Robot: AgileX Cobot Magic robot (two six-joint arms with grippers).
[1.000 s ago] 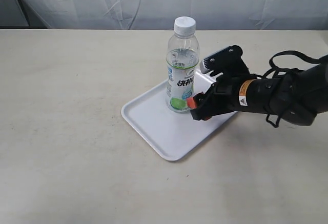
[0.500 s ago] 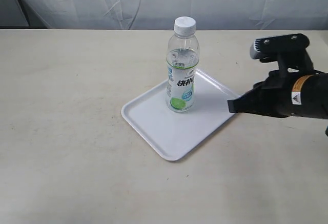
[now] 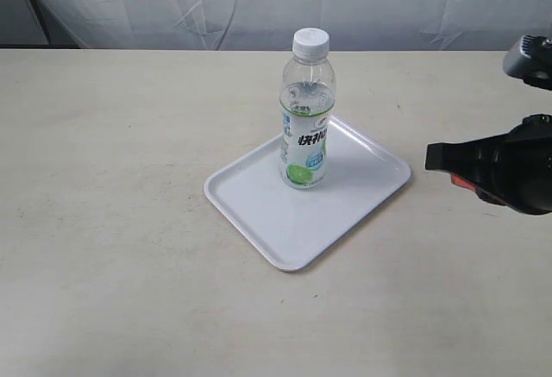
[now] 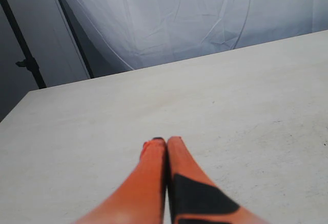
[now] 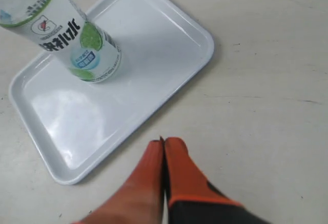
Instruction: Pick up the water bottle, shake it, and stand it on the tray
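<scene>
Clear plastic water bottle (image 3: 305, 135) upright on white rectangular tray (image 3: 259, 209) ahead of right tool (image 5: 164, 143); that and left tool (image 4: 161, 142) closed, empty; withdraw without nudging tray.

Bright, even light, soft shadows, mild sheen on the tray (image 5: 169, 44).

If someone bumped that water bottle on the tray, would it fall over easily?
Probably: the bottle is tall and narrow on a small base, standing on a smooth tray. Its clear plastic looks thin, so likely light. Being round, it would probably roll once down.
</scene>
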